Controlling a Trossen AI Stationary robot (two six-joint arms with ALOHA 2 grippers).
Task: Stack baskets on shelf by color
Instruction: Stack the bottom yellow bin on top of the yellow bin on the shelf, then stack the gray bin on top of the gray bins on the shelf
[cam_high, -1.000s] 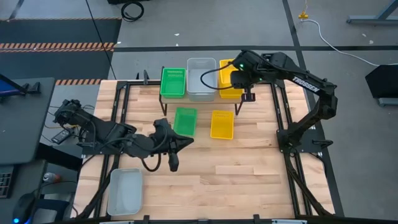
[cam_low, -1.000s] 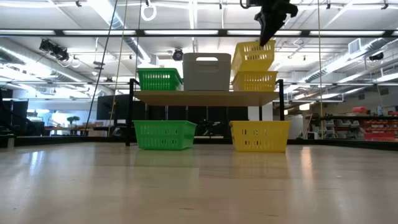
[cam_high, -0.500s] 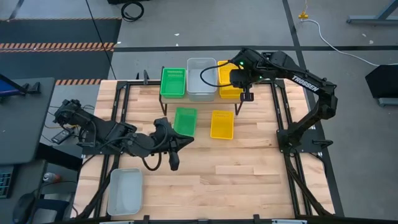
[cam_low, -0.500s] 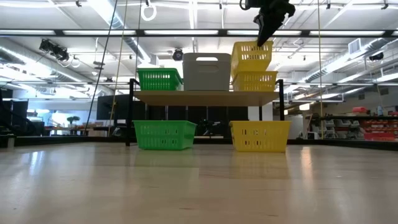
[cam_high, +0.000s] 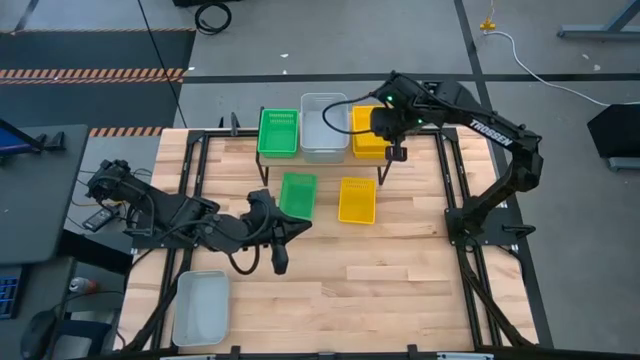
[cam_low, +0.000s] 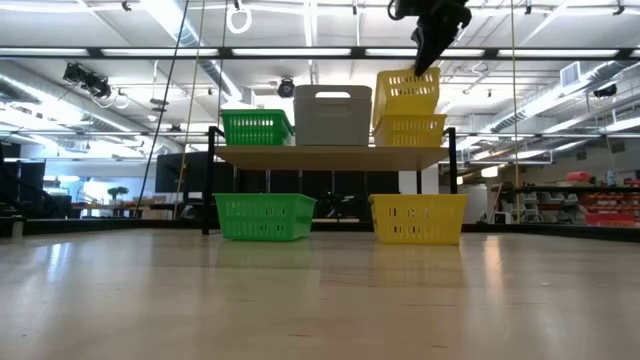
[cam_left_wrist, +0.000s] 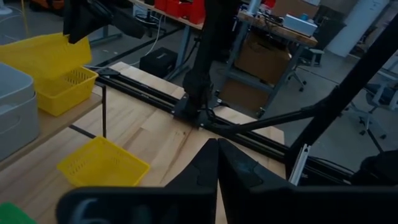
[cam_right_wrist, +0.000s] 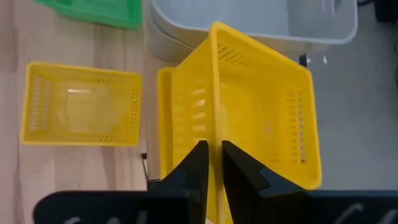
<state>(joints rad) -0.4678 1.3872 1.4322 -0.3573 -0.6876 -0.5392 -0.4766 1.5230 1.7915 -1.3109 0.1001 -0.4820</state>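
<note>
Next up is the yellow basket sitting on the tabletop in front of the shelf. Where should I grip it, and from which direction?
Take the yellow slotted plastic basket by a thin side wall near the rim, coming straight down from above. It sits upright with its top open, so one finger can go inside the wall and one outside, much as the right gripper straddles the wall of the raised yellow basket.

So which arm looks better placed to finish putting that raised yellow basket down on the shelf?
The right. Its gripper is starting to open on the tilted yellow basket, right above the other yellow basket on the shelf. The left gripper rests far off, holding nothing.
</note>
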